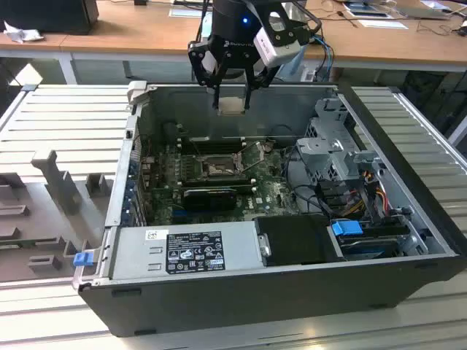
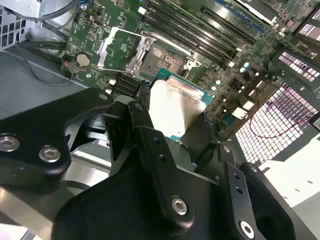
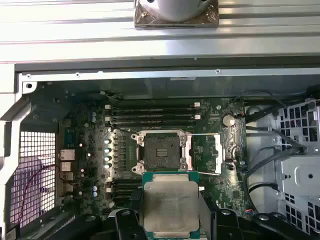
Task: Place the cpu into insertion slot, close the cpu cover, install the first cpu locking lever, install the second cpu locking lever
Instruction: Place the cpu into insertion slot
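The gripper [image 1: 232,100] hangs high over the open case [image 1: 255,299], above its board. The cpu [image 1: 231,107] is pinched between the fingers, jaws closed on its two opposite edges. The chip is in the air, well above the board [image 1: 273,193].

In the first wrist view the cpu [image 3: 171,202] shows its pale metal face with a green rim round it and a black finger [image 3: 134,220] at either side. Down on the board the slot [image 3: 160,150] lies bare: a dark pin field in a silvery rim, nothing seated in it. The cover [image 3: 206,154] is swung open, just beside the slot.

In the exterior view the cover [image 1: 255,157] tilts up on that view's right of the slot [image 1: 215,168]. The long black memory slots [image 3: 150,114] run along the slot's far side, and the grey power supply [image 1: 190,248] sits at the case's near edge.

In the second wrist view the cpu [image 2: 175,105] sits level in the grip, with slot [image 2: 167,60] and open cover [image 2: 117,47] beyond it.
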Robot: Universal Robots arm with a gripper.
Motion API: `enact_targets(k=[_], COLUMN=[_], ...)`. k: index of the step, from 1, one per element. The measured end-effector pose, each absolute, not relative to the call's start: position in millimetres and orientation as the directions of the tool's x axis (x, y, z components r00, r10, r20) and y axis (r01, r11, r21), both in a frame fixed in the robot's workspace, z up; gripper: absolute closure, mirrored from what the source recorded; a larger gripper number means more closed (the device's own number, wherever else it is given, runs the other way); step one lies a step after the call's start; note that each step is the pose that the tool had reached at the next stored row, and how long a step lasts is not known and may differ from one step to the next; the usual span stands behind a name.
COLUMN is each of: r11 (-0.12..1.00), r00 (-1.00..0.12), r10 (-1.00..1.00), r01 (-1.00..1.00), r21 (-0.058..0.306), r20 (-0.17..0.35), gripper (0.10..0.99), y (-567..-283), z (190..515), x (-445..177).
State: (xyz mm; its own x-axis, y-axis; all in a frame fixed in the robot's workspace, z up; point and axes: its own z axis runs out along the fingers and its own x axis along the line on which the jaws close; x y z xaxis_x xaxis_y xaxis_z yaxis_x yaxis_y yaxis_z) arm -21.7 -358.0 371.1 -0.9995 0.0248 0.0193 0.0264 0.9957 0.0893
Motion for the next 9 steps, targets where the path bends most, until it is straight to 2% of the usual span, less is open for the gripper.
enact_targets(k=[9], r11=[0.995], r00=[-0.999], r10=[0.051], r01=[0.053], r21=[0.089], r20=[0.019], gripper=[0.557], y=[-358.1], z=[369.6], x=[-21.8])
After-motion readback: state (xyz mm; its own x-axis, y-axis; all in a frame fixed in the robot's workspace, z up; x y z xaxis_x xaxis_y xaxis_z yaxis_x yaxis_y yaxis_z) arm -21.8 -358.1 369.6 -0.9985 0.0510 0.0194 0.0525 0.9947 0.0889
